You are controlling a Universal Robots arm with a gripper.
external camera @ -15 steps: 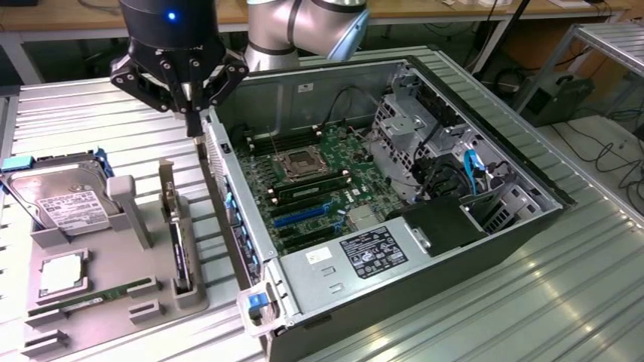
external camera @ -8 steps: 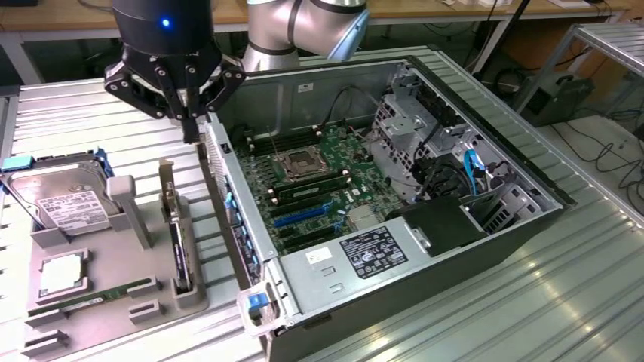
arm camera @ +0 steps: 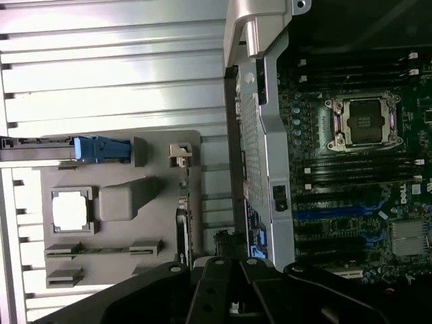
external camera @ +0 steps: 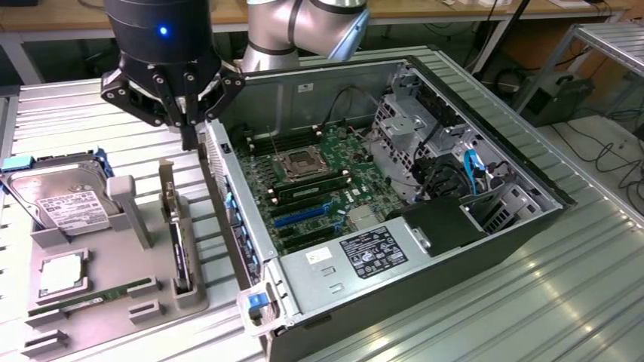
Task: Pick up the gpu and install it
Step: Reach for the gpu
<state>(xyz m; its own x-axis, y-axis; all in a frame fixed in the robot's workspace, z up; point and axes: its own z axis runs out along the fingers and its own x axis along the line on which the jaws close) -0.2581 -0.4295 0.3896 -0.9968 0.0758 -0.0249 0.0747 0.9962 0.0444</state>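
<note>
Right above the gap between the parts holder and the PC, the gripper point(external camera: 188, 136) hangs with its fingers pressed together and nothing in them. The tips point straight down, close to the rear corner of the open case point(external camera: 473, 249).

The gpu point(external camera: 179, 241) sits just below and a bit toward the exterior view's left of those fingertips. It's standing on edge in a slot of the gray holder point(external camera: 101, 249), with the metal bracket end nearest the gripper. It hasn't been grabbed, and I can't see any contact.

A chunky gray post point(external camera: 129, 207) stands right beside the card on the holder. Further out on the same holder:
- hard drive point(external camera: 60, 205) with a white label and a blue connector point(external camera: 20, 163) at its end
- square CPU chip point(external camera: 60, 275)
- green RAM stick point(external camera: 86, 299) standing on edge

The case's perforated rear wall point(external camera: 226, 204) stands between the card and the motherboard point(external camera: 332, 181). Inside you can see the bare CPU socket point(external camera: 302, 162), the blue expansion slots point(external camera: 300, 216) and the power supply point(external camera: 367, 253) near the rear. Everything rests on a ribbed metal tabletop point(external camera: 563, 302).
</note>
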